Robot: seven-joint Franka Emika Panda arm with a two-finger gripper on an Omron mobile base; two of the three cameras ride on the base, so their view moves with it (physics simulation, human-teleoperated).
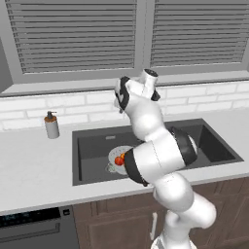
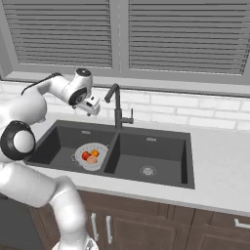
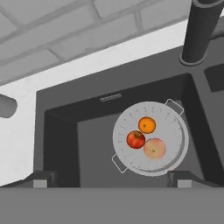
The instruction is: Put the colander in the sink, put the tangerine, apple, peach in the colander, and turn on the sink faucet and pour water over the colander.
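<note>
Claw [image 2: 93, 108] spread wide, empty, high above the sink [image 3: 61, 144]; colander [image 3: 175, 131] at five o'clock of its basin, faucet [image 2: 117, 105] at one.

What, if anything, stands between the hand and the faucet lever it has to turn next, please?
Nothing visible does. The hand, open, hovers above the left basin of the sink, left of the sink faucet, with bare air between them. The lever juts from the faucet's far side, so the upright itself partly shields it.

Glossy white arm [image 1: 155, 160], dark joints
</note>
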